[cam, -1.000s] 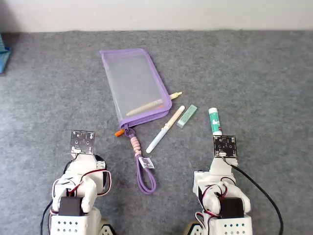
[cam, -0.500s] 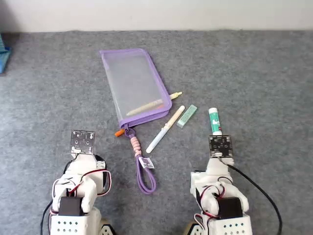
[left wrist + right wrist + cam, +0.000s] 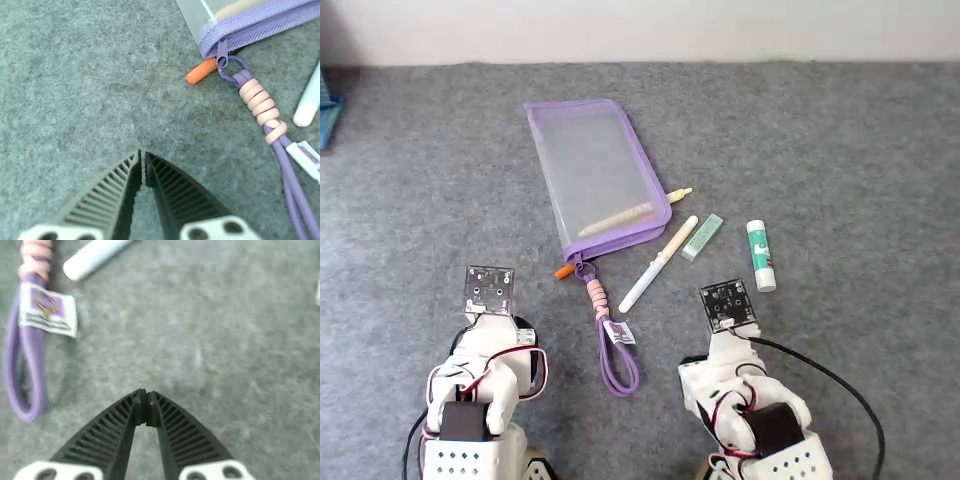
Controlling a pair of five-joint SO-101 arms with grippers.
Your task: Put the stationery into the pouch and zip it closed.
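A clear pouch with purple trim lies at the centre of the grey carpet, a pencil inside it. Its zipper pull carries a pink coil and a purple strap loop. Beside the pouch lie an orange cap, a white pen, a green eraser and a glue stick. My left gripper is shut and empty, near the orange cap. My right gripper is shut and empty, over bare carpet to the right of the strap and the pen tip.
Grey carpet covers the whole work area. A white wall runs along the far edge. A blue object shows at the far left edge. Open carpet lies to the right of the glue stick and left of the pouch.
The right arm has swung left, away from the glue stick toward the pen and strap. The left arm has not moved.
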